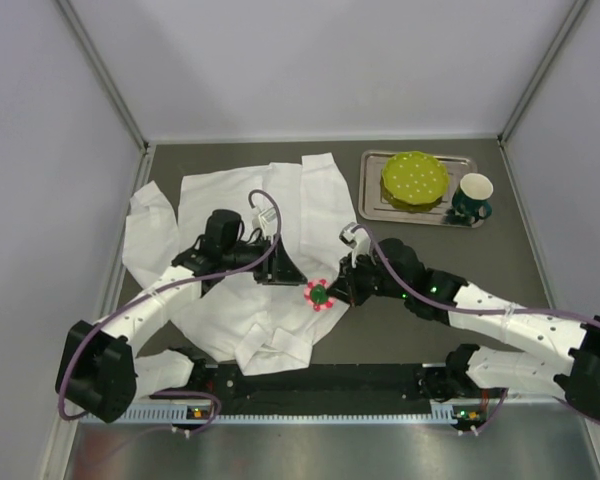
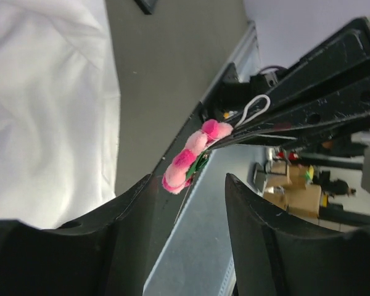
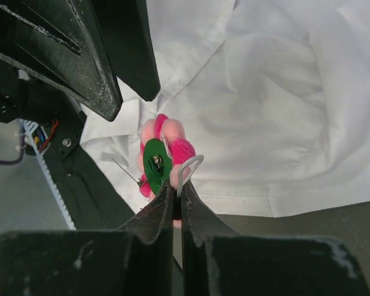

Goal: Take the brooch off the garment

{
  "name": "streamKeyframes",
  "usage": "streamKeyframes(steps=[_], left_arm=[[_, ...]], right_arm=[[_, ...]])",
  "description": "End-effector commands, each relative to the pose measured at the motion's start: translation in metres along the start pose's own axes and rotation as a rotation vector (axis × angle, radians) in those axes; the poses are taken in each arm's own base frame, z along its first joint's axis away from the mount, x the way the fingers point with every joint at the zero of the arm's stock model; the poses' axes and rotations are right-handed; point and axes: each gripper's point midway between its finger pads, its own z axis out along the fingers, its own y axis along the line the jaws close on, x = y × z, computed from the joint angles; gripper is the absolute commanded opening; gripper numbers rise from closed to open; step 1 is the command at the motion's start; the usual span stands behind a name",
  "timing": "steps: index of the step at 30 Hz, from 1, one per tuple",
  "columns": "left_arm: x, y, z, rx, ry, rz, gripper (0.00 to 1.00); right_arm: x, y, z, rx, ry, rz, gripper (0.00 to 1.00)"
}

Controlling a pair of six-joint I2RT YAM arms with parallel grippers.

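The white garment [image 1: 230,200] lies crumpled on the dark table, left of centre. My right gripper [image 1: 338,292] is shut on the pink-red brooch [image 1: 320,294] at the shirt's right edge. In the right wrist view the brooch [image 3: 166,148] shows its green back and a bare pin sticking out, clamped at the tips of my right gripper [image 3: 177,191] in front of the garment [image 3: 265,111]. My left gripper [image 1: 285,268] stands open just left of the brooch. In the left wrist view the brooch [image 2: 191,157] hangs past the tips of my left gripper [image 2: 189,177], with the garment [image 2: 49,111] on the left.
A metal tray [image 1: 372,200] at the back right carries a yellow-green dotted dish [image 1: 414,180]. A dark green mug [image 1: 472,197] stands at its right end. A black rail [image 1: 320,380] runs along the near edge between the arm bases.
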Motion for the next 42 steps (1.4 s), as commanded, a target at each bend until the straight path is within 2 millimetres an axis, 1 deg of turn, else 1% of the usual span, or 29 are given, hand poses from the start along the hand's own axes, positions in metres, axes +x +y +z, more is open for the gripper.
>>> streamKeyframes(steps=[1,3,5,10,12,16,18,19,20,23,28,31,35,36,38,39,41,42], left_arm=[[0.013,-0.04,-0.01,0.221,0.075,0.109,0.54],[0.019,-0.05,-0.012,0.296,0.094,0.109,0.55],[0.023,-0.051,-0.012,0.306,0.11,0.103,0.54],[0.032,-0.039,-0.004,0.26,0.139,0.079,0.54],[0.036,-0.039,-0.002,0.263,0.152,0.068,0.54],[0.042,-0.051,-0.001,0.321,0.167,0.085,0.53],[0.042,-0.053,-0.001,0.324,0.172,0.085,0.5],[0.042,-0.053,-0.001,0.322,0.174,0.084,0.45],[0.041,-0.053,0.0,0.317,0.172,0.082,0.43],[0.04,-0.052,0.001,0.313,0.174,0.074,0.4],[0.041,-0.049,0.004,0.31,0.186,0.06,0.39],[0.038,-0.05,0.004,0.307,0.181,0.058,0.34],[0.036,-0.051,0.005,0.305,0.18,0.05,0.25],[0.036,-0.051,0.005,0.302,0.176,0.048,0.16],[0.034,-0.05,0.006,0.294,0.169,0.038,0.11],[0.033,-0.051,0.006,0.293,0.166,0.036,0.06],[0.031,-0.051,0.007,0.281,0.162,0.014,0.03],[0.029,-0.051,0.008,0.274,0.158,0.008,0.02]], right_arm=[[-0.009,0.026,-0.014,-0.15,-0.029,-0.024,0.0],[-0.008,0.028,-0.016,-0.16,-0.026,-0.022,0.0],[-0.009,0.029,-0.018,-0.161,-0.036,-0.022,0.0],[-0.013,0.032,-0.023,-0.174,-0.056,-0.024,0.0],[-0.014,0.032,-0.024,-0.174,-0.064,-0.026,0.0],[-0.016,0.032,-0.024,-0.169,-0.069,-0.026,0.0],[-0.018,0.033,-0.025,-0.172,-0.076,-0.028,0.0],[-0.019,0.033,-0.025,-0.171,-0.078,-0.03,0.0],[-0.021,0.033,-0.025,-0.171,-0.083,-0.031,0.0],[-0.023,0.033,-0.025,-0.165,-0.089,-0.031,0.0],[-0.028,0.031,-0.023,-0.15,-0.106,-0.02,0.0],[-0.032,0.03,-0.023,-0.141,-0.122,-0.015,0.0],[-0.034,0.029,-0.022,-0.133,-0.132,-0.004,0.0],[-0.035,0.029,-0.022,-0.132,-0.134,-0.003,0.0],[-0.035,0.029,-0.021,-0.129,-0.136,0.008,0.0],[-0.035,0.027,-0.02,-0.122,-0.133,0.022,0.0],[-0.034,0.022,-0.019,-0.089,-0.134,0.039,0.0],[-0.032,0.018,-0.018,-0.067,-0.131,0.052,0.07]])
